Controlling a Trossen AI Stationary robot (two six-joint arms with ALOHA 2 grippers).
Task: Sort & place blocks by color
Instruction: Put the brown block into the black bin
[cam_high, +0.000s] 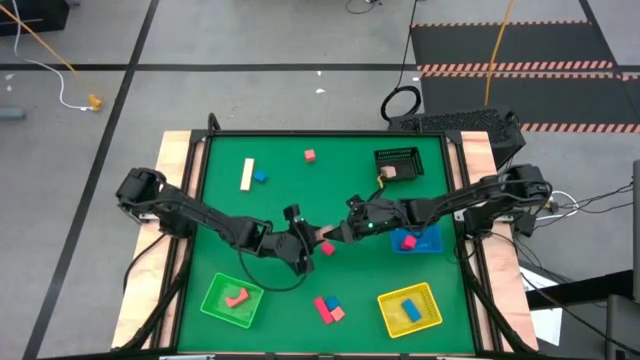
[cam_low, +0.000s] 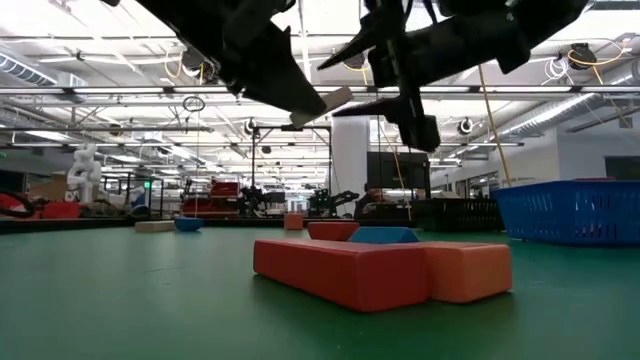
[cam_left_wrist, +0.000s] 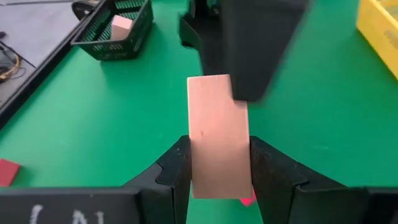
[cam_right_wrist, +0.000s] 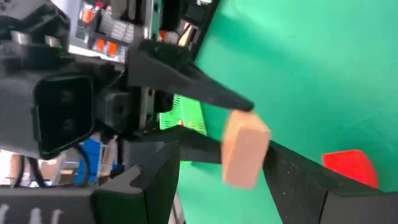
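Both arms meet over the table's middle. My left gripper (cam_high: 312, 243) (cam_left_wrist: 219, 155) is shut on a pink-tan bar (cam_high: 326, 237) (cam_low: 322, 104), held in the air. My right gripper (cam_high: 346, 231) (cam_right_wrist: 233, 163) is open, its fingers on either side of the bar's free end (cam_right_wrist: 245, 155). Loose on the table lie a cream bar (cam_high: 247, 174), a blue cube (cam_high: 260, 177), a red cube (cam_high: 310, 155), and a red, blue and pink cluster (cam_high: 328, 308). My left gripper pinches the bar's near end (cam_left_wrist: 219, 171) between its two fingers, one on each long side, the fingers lying along the bar. The bar is lifted clear and sticks out forward toward my right gripper. My right gripper has one finger (cam_right_wrist: 292, 167) close against the bar's free end; whether it touches, I cannot tell.
Near the near edge lie a green tray (cam_high: 215, 305) with a red block and a yellow tray (cam_high: 432, 318) with a blue block. The blue tray (cam_high: 432, 243) under the right arm holds a red block. A black mesh basket (cam_high: 398, 156) at far right holds a pink block.
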